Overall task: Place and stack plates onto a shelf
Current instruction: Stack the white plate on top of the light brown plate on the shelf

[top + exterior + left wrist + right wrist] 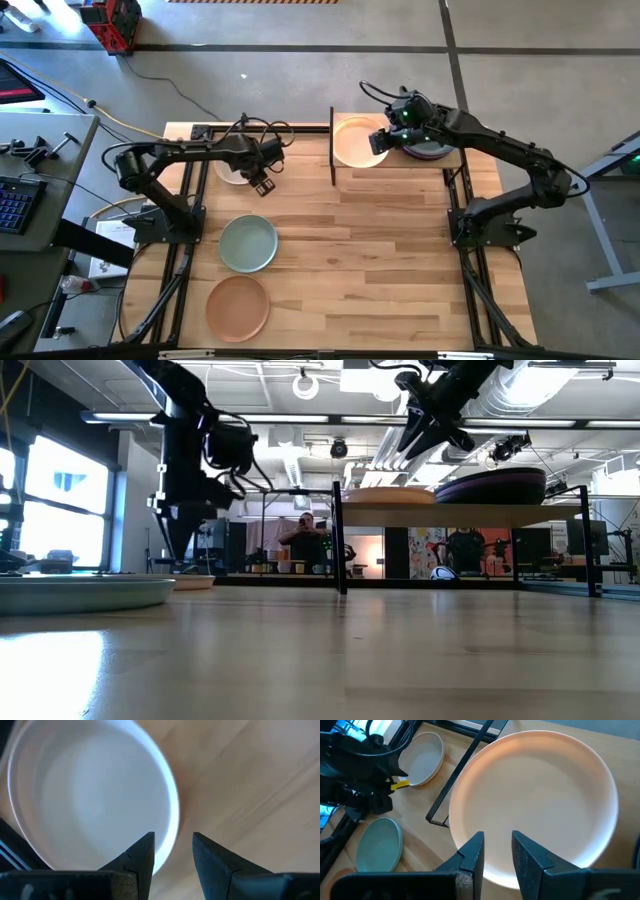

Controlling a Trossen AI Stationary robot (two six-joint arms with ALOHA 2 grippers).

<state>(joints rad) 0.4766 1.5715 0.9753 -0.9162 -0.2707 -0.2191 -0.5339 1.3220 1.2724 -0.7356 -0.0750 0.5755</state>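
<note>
I see the left gripper point(263, 184) with fingers spread above the rim of the beige plate point(232, 170) on the tabletop point(380, 260). The right gripper point(379, 143) hovers, fingers apart and empty, over the peach plate point(355, 140) on the shelf point(400, 163).

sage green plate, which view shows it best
The high view: the sage green plate lies whole and unobstructed on the table, next to the terracotta plate. The low view catches only its rim edge-on; the right wrist view shows it small and far off; the left wrist view misses it.
</note>
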